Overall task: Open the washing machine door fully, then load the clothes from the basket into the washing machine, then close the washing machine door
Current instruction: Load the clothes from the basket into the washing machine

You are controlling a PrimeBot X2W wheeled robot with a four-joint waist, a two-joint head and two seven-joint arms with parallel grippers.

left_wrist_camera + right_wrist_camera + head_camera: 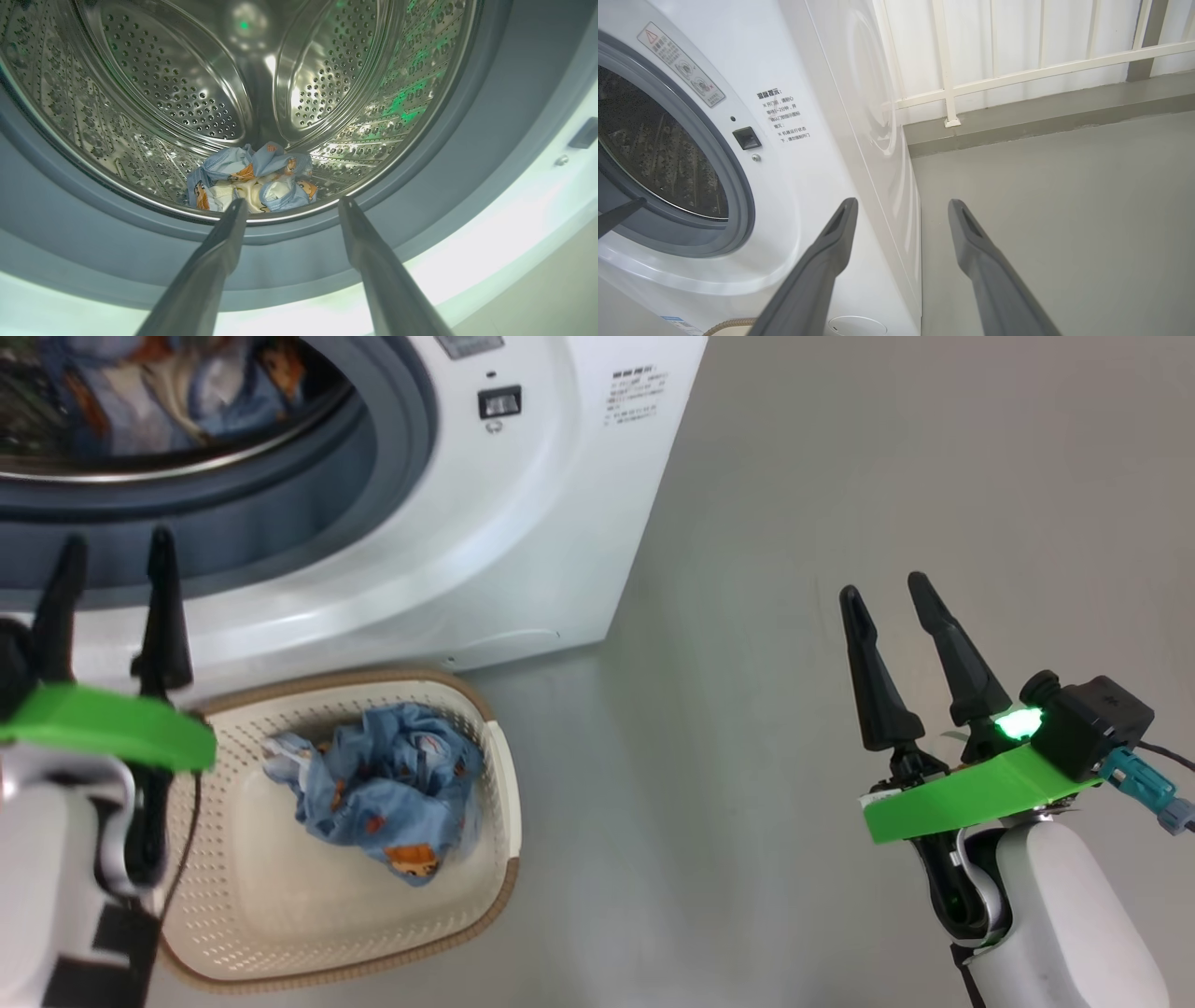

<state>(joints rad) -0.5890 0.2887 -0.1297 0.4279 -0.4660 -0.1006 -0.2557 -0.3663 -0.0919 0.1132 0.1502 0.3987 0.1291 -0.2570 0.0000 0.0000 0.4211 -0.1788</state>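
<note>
Your left gripper hangs wide open, empty, at the washing machine's mouth; some clothes lie in the drum, more wait in the basket. Right gripper, open and empty too, sits aside, likely keeping clear.

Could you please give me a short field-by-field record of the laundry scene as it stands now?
washing machine: opening uncovered
drum: blue printed clothes at its front
basket: on the floor before the machine
clothes in basket: crumpled blue print
left gripper: open, empty, pointing into the drum opening
right gripper: open, empty, above the floor
</note>
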